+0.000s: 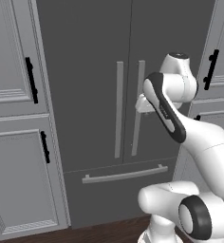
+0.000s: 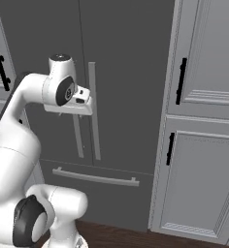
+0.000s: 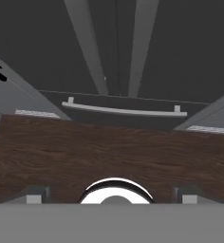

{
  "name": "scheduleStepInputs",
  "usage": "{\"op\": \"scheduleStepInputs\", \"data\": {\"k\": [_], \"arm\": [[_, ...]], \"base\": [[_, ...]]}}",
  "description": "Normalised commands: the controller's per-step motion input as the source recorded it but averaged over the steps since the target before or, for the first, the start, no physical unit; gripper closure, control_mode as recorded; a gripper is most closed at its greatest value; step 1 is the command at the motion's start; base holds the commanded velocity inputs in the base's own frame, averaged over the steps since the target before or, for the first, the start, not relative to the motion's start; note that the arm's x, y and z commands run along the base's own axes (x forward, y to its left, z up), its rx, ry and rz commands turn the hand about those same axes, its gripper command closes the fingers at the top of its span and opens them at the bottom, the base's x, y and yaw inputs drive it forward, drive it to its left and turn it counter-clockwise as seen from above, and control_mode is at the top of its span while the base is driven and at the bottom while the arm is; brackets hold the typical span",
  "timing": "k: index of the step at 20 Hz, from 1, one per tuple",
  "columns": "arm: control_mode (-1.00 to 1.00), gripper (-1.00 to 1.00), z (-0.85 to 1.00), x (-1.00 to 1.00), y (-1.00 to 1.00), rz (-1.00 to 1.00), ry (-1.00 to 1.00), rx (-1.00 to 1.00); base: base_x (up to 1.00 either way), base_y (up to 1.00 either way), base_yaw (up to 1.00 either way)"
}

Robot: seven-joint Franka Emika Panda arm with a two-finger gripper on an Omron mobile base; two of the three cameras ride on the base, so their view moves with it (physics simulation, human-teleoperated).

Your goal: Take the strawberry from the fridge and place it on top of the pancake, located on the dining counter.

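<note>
The fridge (image 1: 85, 71) is a tall dark grey French-door unit with both doors shut, so the strawberry is hidden. Two long grey bar handles (image 1: 119, 109) run down the middle seam, and a drawer handle (image 1: 126, 174) lies across the bottom drawer. My white hand (image 2: 80, 102) hovers just in front of the door handles (image 2: 93, 111) at mid height, touching nothing. In the hand view my gripper (image 3: 111, 194) points down toward the floor and the drawer handle (image 3: 123, 110). Its fingertips (image 3: 35, 194) stand far apart with nothing between them. The pancake and the dining counter are out of view.
Light grey panelled cabinets (image 1: 14, 156) with black handles (image 1: 31, 79) flank the fridge on the left, and more cabinets (image 2: 204, 160) stand on the right. Dark wood floor (image 3: 109, 152) runs along the fridge's base.
</note>
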Motion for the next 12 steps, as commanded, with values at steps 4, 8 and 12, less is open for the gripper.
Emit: {"op": "scheduleStepInputs", "data": {"k": [4, 8, 12], "arm": [[-1.00, -1.00, -0.17, 0.10, 0.03, 0.00, -0.06, -0.05], [-1.00, -1.00, -0.08, 0.36, -0.05, 0.05, -0.68, 0.02], [-1.00, -1.00, -0.04, 0.68, -0.15, 0.02, -0.51, 0.05]], "base": [[0.00, 0.00, 0.00], [0.00, 0.00, 0.00], [0.00, 0.00, 0.00]]}}
